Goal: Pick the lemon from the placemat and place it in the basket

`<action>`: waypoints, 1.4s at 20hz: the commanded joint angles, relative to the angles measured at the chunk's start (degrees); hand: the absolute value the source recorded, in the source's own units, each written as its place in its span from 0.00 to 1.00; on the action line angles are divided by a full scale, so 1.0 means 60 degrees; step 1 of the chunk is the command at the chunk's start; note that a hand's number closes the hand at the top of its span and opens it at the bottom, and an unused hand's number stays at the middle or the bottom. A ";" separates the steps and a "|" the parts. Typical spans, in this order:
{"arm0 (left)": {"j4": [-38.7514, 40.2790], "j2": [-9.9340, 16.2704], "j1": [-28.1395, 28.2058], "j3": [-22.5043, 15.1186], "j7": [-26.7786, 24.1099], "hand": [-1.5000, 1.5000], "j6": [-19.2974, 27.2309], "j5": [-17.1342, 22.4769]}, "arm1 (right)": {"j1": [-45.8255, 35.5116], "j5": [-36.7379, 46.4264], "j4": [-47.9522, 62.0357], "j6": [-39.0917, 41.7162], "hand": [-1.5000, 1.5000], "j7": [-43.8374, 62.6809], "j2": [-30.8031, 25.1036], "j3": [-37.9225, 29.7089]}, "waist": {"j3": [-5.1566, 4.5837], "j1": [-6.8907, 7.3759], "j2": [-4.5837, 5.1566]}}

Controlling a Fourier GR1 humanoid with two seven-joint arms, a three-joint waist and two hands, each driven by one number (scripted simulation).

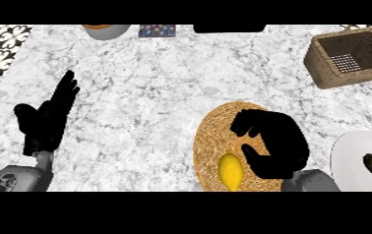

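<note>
While hovering over the placemat, the right hand is curling its fingers and thumb inward but holding nothing yet. Lemon is lying just beside it, toward the hand's left and nearer the view's lower edge, long axis running roughly near-to-far on the mat. Right hand is far nearer than the left hand, which is resting open, fingers up, at the view's left over the table. Basket is sitting well apart, far right; lemon not yet picked, I'd judge.
</note>
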 commanded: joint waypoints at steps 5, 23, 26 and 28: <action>0.0992 0.0025 -0.0455 -0.0440 0.0464 0.50 -0.0227 -0.0591 | 0.2298 0.3413 -0.1896 -0.2430 0.00 -0.1974 0.0229 0.0937 | -0.0091 -0.0284 -0.0087; 0.1267 -0.0223 -0.0735 -0.0401 0.0619 0.50 -0.0499 -0.0633 | 0.2652 0.4262 -0.6247 0.1541 0.00 0.4728 -0.7258 -0.1381 | -0.0102 -0.0005 -0.0049; 0.1012 -0.0090 -0.1255 -0.0120 0.1222 0.50 -0.0852 -0.0578 | 0.3185 0.4439 -0.6944 0.1575 0.00 0.5401 -0.6786 -0.1336 | -0.0083 0.0059 -0.0052; 0.1412 -0.0358 -0.1099 -0.0018 0.0784 0.50 -0.0824 -0.0894 | 0.3415 0.4508 -0.7176 0.1805 0.00 0.5644 -0.6427 -0.1640 | -0.0080 0.0068 -0.0046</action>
